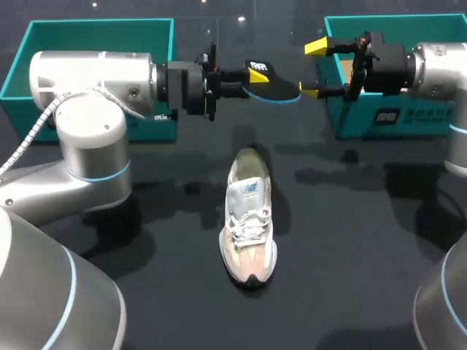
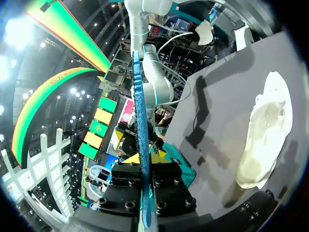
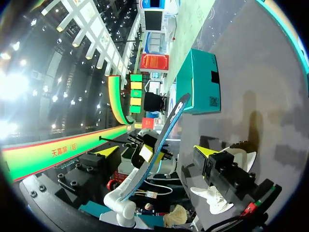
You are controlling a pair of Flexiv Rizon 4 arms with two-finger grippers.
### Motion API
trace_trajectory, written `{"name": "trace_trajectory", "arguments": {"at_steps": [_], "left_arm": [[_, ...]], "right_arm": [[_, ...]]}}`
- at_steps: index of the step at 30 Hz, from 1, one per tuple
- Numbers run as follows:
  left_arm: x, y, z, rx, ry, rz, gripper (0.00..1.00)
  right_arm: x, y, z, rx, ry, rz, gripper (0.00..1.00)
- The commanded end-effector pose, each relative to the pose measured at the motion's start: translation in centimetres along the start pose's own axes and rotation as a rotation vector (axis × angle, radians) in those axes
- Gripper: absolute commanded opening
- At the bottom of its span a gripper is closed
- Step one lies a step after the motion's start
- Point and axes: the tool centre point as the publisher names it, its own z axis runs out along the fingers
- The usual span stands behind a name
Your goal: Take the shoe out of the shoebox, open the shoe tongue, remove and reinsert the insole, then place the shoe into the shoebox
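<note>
Looking across from the left: the left teal box point(image 1: 95, 29) sits at the tabletop's far left corner. In front of it my left gripper point(image 1: 254, 75) is clamped on the insole point(image 1: 277, 89), holding it in the air over the far middle of the tabletop. Only one end is pinched, so I'd guess the free end could sag or twist.

The shoe point(image 1: 248, 219) lies mid-tabletop, toe toward the near edge, with the insole held up beyond its heel.

The right gripper point(image 1: 313, 70) has its fingers spread wide right at the insole's free end, not gripping it. If it closes off-center, or the left lets go early, the insole probably drops.

The right teal box point(image 1: 398, 120) is at the far right corner, close behind that gripper, so a bump seems possible too.
</note>
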Motion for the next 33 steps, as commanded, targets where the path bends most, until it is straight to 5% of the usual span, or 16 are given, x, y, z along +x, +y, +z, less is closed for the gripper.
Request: {"name": "trace_trajectory", "arguments": {"at_steps": [1, 14, 19, 22, 33], "left_arm": [[0.0, -0.2, -1.6, 0.090, -0.032, -0.189, 0.00], [0.0, -0.2, -1.6, 0.090, -0.032, -0.189, 0.00], [-1.6, -0.2, -4.3, 0.008, -0.059, -0.680, 0.00], [-2.0, 0.2, -5.7, 0.073, -0.047, -0.966, 0.00], [-2.0, 0.2, -5.7, 0.073, -0.047, -0.966, 0.00]], "right_arm": [[0.5, -0.7, -0.7, -0.008, -0.010, 0.000, 1.00], [0.5, -0.7, -0.7, -0.008, -0.010, 0.000, 1.00], [0.5, -0.7, -0.7, -0.008, -0.010, 0.000, 1.00], [0.5, -0.7, -0.7, -0.008, -0.010, 0.000, 1.00], [0.5, -0.7, -0.7, -0.008, -0.010, 0.000, 1.00]]}}
